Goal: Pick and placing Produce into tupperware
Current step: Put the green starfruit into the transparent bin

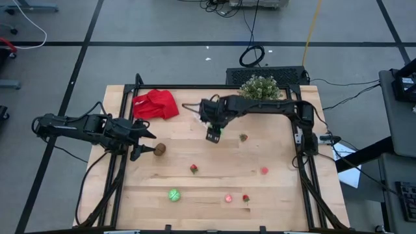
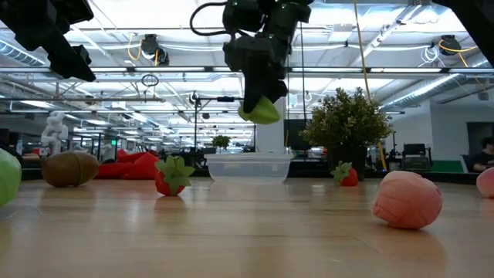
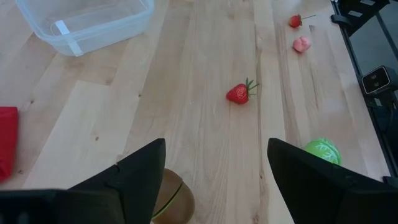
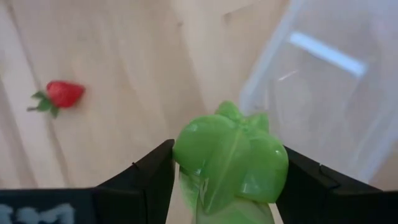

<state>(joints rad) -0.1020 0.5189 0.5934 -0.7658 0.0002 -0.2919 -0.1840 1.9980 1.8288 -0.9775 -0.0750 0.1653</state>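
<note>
My right gripper (image 1: 213, 134) hangs over the table's middle, shut on a lobed green toy vegetable (image 4: 230, 155), high above the wood in the low view (image 2: 261, 113). The clear tupperware (image 4: 329, 81) stands just beyond it, base on the table (image 2: 248, 166). My left gripper (image 3: 214, 180) waits open at the table's left, its fingers above a brown kiwi (image 1: 160, 149). Loose on the wood lie a strawberry (image 1: 194, 169), a second strawberry (image 1: 244, 137), a pink fruit (image 1: 264, 171) and a green ball (image 1: 174, 194). My right gripper pinches the green vegetable between its two fingers, one on each of two opposite sides (image 4: 184, 155). The fingers slant steeply down from above. The vegetable is lifted clear of the table, and its lower part (image 2: 262, 116) sticks out below the fingertips.
A red cloth (image 1: 156, 104) lies at the far left, and a bushy potted plant (image 1: 260, 87) stands at the far edge. Near the front edge lie a pink piece (image 1: 229, 198) and a small strawberry (image 1: 246, 199). Black frame rails (image 1: 305, 169) run along both sides.
</note>
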